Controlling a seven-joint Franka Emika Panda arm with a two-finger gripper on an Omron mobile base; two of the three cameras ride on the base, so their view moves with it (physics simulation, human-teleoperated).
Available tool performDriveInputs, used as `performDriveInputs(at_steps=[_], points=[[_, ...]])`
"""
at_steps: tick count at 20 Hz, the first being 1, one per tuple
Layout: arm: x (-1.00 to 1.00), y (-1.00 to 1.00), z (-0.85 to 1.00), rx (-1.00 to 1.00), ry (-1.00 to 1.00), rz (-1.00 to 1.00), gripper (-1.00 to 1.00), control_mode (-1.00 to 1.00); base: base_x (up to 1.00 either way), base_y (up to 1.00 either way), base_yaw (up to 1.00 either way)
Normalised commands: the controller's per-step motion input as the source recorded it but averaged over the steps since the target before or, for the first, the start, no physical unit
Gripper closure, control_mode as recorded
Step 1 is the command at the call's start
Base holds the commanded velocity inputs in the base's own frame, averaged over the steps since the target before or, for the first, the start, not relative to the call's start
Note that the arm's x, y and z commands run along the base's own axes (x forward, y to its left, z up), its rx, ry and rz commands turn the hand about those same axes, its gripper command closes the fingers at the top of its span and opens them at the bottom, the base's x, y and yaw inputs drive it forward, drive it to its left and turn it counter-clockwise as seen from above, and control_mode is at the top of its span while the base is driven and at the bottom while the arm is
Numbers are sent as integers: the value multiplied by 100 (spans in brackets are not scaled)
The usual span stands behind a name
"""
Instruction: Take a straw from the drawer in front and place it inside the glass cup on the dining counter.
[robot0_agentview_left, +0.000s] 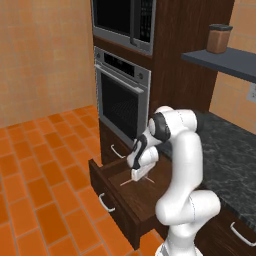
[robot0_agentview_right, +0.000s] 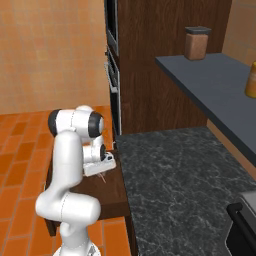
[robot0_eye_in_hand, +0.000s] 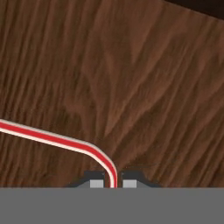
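Straw (robot0_eye_in_hand: 52, 138) pinched in the tool (robot0_eye_in_hand: 113, 183)
Striped, bent tip between the fingers, over grainy dark wood drawer (robot0_agentview_left: 116, 200); arm folded down.

Counts of things around the open drawer

One thin red-and-white striped straw (robot0_eye_in_hand: 52, 138); one open dark brown wooden drawer (robot0_agentview_left: 117, 197); two closed dark drawer fronts with silver handles (robot0_agentview_left: 116, 150); two stacked steel ovens (robot0_agentview_left: 121, 97); one brown lidded canister (robot0_agentview_left: 219, 38); one orange jar (robot0_agentview_right: 251, 80); one dark speckled granite counter (robot0_agentview_right: 180, 185).
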Motion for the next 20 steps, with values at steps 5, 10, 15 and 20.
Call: performDriveInputs(at_steps=[5, 10, 15, 20], points=[[-42, 14, 50, -1, -13, 0, 100, -100, 0, 0, 0], [-11, 0, 100, 0, -23, 0, 100, -100, 0, 0, 0], [0, 7, 100, 0, -8, -4, 100, -100, 0, 0, 0], [-1, 9, 100, 0, 0, -11, 100, -100, 0, 0, 0]])
